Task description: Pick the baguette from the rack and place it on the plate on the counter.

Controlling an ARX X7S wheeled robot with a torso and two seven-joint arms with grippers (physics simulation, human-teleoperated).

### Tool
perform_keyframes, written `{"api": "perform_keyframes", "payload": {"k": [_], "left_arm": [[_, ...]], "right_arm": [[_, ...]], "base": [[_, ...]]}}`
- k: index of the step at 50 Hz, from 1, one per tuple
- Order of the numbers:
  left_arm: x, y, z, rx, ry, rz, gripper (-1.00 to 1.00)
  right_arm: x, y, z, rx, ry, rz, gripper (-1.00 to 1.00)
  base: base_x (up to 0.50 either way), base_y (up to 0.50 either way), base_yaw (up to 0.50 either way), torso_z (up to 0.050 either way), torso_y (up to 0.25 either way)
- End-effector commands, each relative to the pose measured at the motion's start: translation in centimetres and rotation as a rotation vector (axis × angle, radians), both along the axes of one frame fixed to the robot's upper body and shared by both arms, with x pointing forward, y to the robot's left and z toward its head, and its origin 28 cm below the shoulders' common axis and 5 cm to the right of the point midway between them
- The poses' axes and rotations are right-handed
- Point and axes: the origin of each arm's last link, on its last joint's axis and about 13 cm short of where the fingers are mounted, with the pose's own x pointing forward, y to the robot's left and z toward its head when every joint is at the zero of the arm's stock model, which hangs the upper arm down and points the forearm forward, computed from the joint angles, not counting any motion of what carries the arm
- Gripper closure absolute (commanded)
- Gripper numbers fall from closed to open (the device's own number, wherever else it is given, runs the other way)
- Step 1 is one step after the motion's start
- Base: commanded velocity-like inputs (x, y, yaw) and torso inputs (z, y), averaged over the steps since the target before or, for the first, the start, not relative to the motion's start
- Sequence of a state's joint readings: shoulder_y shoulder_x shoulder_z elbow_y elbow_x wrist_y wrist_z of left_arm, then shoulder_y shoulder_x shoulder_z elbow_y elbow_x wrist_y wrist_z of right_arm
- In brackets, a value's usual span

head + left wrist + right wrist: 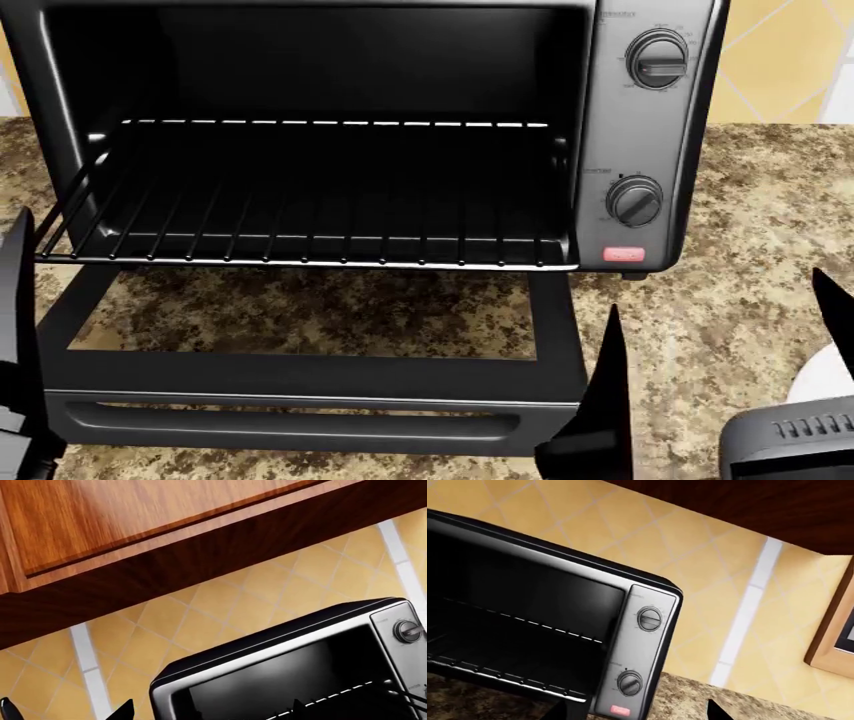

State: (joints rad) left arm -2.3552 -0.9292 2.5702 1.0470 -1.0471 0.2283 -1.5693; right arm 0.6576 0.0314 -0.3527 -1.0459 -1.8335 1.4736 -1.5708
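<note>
On granite counter [747,230]: open toaster oven [654,150].

Rack [307,225] is thin black wire with a shiny front rail. Oven [641,130] shell looks like brushed dark metal, kinda glossy (knobs too). Counter [747,230] is speckled granite-look stone, cabinet [133,520] is polished reddish wood, wall tiles [694,545] smooth yellow.

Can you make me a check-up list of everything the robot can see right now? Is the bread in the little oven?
Surface: speckled counter, bare where it shows.
Job's things: rack pulled out, no bread on it; baguette not seen; white edge at lower right may be the plate.
Clutter: part of a black object left of the oven.
Grippers: left gripper and right gripper both open, holding nothing.
Cables: nothing seen.
Surroundings: toaster oven with oven door folded down, yellow tiled wall, wooden cabinet.
</note>
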Motion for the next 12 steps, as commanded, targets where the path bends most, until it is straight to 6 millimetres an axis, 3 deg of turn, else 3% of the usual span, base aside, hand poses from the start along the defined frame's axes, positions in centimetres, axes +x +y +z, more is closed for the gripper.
{"api": "perform_keyframes", "payload": {"k": [1,12], "left_arm": [[-0.01,-0.05,-0.03,0.008,0.006,-0.003,-1.0],[-0.09,-0.24,-0.04,0.006,0.013,-0.027,-1.0]], "right_arm": [[-0.54,1.89,-0.25,-0.022,-0.035,0.018,-1.0],[-1.01,2.82,-0.76,-0.037,-0.042,0.039,-1.0]], "base": [[0.0,0.0,0.0,0.0,0.0],[0.0,0.0,0.0,0.0,0.0]]}}
